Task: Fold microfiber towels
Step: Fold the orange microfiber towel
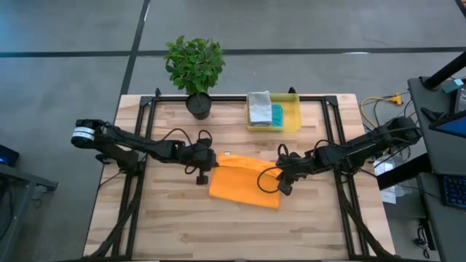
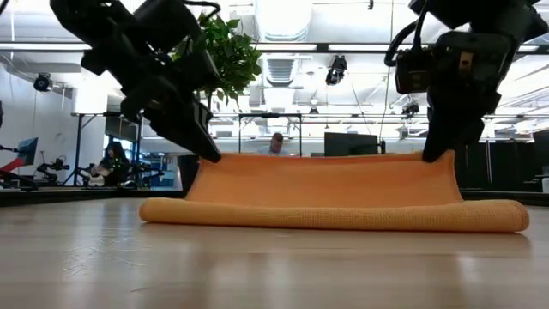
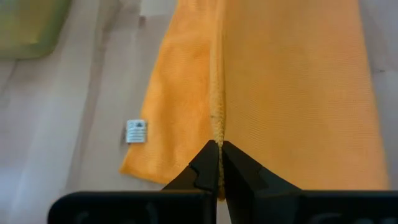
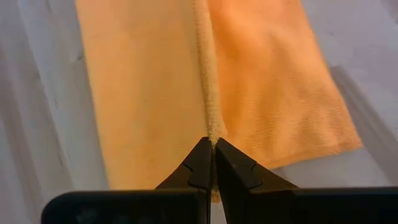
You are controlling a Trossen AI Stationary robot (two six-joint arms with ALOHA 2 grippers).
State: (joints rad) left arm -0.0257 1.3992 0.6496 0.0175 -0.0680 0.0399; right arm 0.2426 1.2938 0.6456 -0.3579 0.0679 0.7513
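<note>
We see both pincers pinching the orange towel (image 1: 244,182)'s nubby hem. Left pincer (image 3: 219,152) and right pincer (image 4: 211,149) are clamped tight, lifting its soft fold off the wooden counter (image 1: 182,225).

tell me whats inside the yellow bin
The yellow bin holds a folded light grey towel beside a teal towel. Anything beneath them is covered.

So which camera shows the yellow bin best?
The high view: the whole yellow bin shows, holding folded grey and teal towels. The left wrist view catches only a blurred corner; the low and right wrist views show none.
</note>
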